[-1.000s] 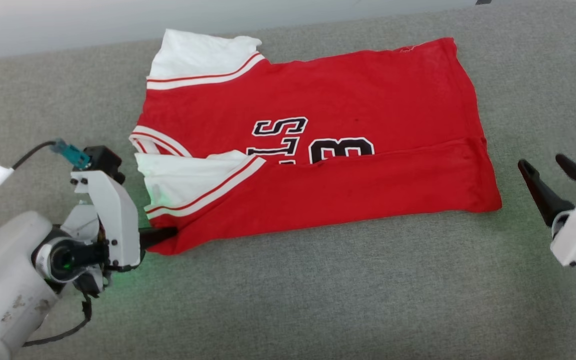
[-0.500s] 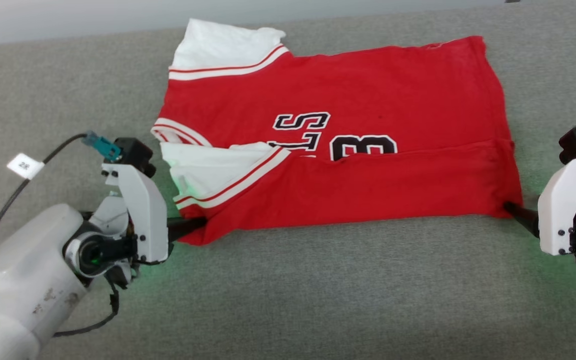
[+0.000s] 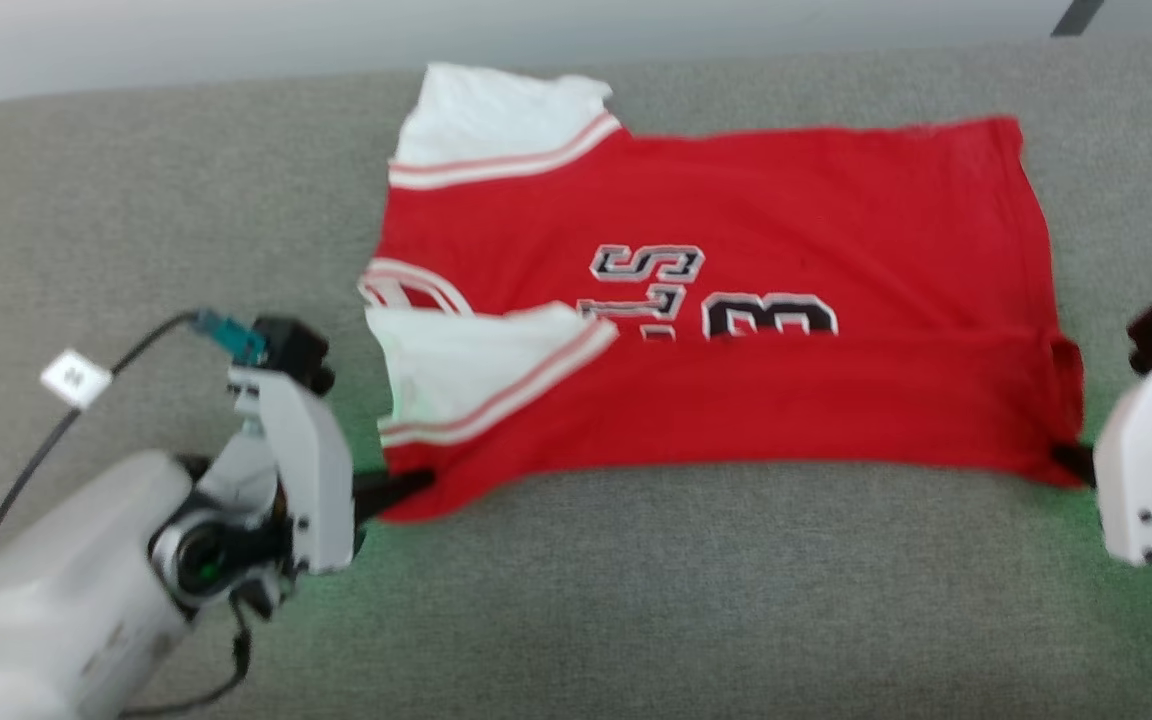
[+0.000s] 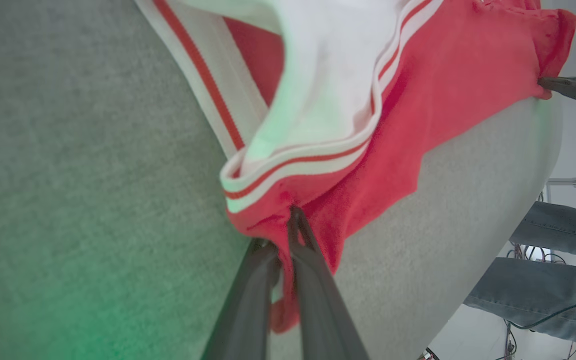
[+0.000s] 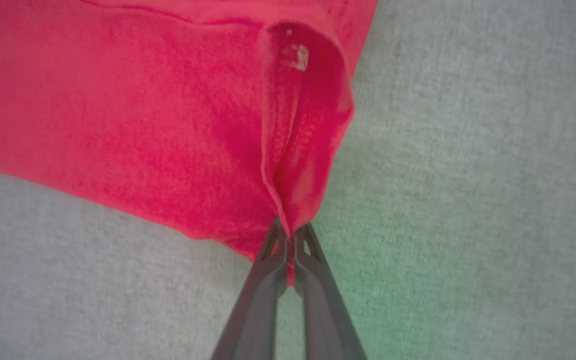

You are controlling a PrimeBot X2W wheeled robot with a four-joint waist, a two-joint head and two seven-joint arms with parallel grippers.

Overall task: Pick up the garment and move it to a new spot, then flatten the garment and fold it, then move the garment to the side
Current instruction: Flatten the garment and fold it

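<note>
Fold | our left tool [image 3: 406,487] and right tool [image 3: 1071,460] pinch near corners of the shirt [image 3: 736,390] | we should lift evenly, hem taut.

Folded garment [image 3: 736,400], fingers [image 3: 394,489] at near corners

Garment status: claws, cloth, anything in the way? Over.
Left claw shut on garment, near-left corner. Right claw shut on near-right corner. Garment lies on grey cushion, near edge folded over. Person's legs beyond cushion edge.

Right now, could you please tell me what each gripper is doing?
Left gripper: shut on the garment, near left corner.
Right gripper: shut on its near right corner.
</note>
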